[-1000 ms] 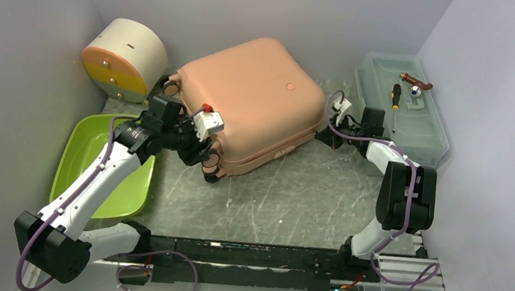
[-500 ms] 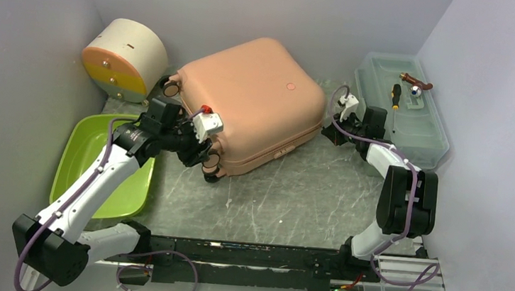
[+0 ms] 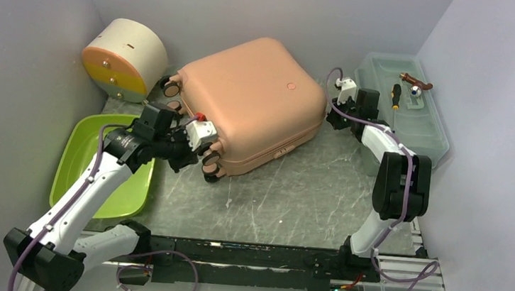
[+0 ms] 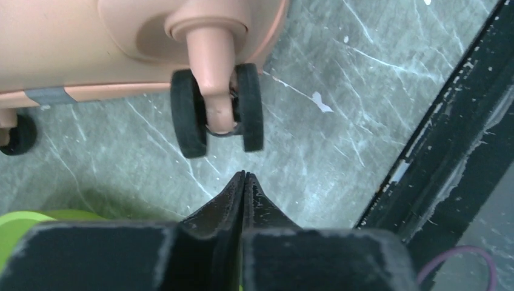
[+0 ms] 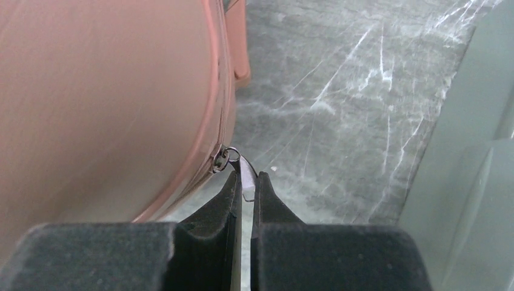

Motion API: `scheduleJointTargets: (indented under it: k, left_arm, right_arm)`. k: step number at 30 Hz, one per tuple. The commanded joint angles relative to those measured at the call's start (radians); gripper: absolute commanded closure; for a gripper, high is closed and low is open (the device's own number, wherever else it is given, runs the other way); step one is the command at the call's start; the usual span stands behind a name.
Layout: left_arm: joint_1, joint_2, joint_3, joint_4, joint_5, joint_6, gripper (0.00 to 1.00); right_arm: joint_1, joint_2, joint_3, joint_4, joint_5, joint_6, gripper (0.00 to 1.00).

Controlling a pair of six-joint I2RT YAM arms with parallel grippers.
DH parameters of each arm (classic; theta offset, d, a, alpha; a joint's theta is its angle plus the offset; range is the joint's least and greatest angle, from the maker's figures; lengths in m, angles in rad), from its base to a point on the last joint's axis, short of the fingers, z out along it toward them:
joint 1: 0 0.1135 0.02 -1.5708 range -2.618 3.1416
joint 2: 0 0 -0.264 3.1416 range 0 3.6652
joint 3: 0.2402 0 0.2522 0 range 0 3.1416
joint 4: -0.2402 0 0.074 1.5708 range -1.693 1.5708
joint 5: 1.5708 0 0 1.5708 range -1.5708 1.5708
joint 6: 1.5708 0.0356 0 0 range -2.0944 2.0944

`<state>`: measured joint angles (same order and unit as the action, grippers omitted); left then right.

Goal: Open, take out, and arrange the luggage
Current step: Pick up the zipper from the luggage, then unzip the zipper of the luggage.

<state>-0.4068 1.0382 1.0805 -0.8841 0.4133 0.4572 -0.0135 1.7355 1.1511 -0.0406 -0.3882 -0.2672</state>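
The salmon-pink luggage (image 3: 252,99) lies flat and closed at the back of the table. My right gripper (image 5: 245,179) is shut on the small white zipper pull (image 5: 246,173) at the seam of the luggage (image 5: 103,91), on its right side. In the top view the right gripper (image 3: 333,117) sits against that right edge. My left gripper (image 4: 244,176) is shut with nothing between its fingers. It points at a black double wheel (image 4: 191,112) at the near left corner of the luggage (image 4: 91,42), a short gap away.
A cream half-round box (image 3: 124,58) with orange-yellow fronts stands at the back left. A green tray (image 3: 96,165) lies under my left arm. A translucent toolbox (image 3: 404,110) holding a screwdriver (image 3: 396,96) stands at the right. The black base rail (image 3: 251,255) runs along the front.
My left gripper has shut and drawn back from the wheel toward the left. My right gripper has moved toward the back along the luggage's right edge, still shut on the zipper pull.
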Motion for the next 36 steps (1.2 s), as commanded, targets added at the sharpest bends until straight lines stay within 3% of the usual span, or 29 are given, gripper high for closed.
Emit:
scheduleJointTargets:
  k: [1,15,20,21,23,29,32,36]
  left_arm:
    - [0.005,-0.047,-0.008,-0.075,0.007,0.024,1.00]
    - [0.006,-0.042,0.074,-0.110,0.006,0.047,1.00]
    - [0.006,0.014,0.175,0.002,-0.143,0.000,1.00]
    - [0.007,0.043,0.201,0.049,-0.199,-0.020,1.00]
    - [0.006,0.106,0.249,0.152,-0.311,-0.048,0.87]
    - [0.021,0.414,0.446,0.487,-0.614,-0.106,0.91]
    - [0.046,0.615,0.622,0.576,-0.711,-0.118,1.00]
    - [0.103,0.892,0.902,0.647,-0.834,-0.138,1.00]
  right_arm:
    - [-0.026,0.059,0.146,0.024,0.172,-0.047,1.00]
    - [0.042,0.269,0.444,-0.104,0.014,-0.201,1.00]
    - [0.067,0.337,0.530,-0.124,-0.007,-0.203,1.00]
    - [0.066,0.347,0.544,-0.130,-0.017,-0.194,1.00]
    - [0.067,0.353,0.552,-0.129,-0.035,-0.178,1.00]
    - [0.066,0.313,0.489,-0.095,-0.081,-0.160,1.00]
    - [0.066,0.293,0.450,-0.081,-0.098,-0.158,1.00]
    - [0.066,0.280,0.417,-0.070,-0.122,-0.156,1.00]
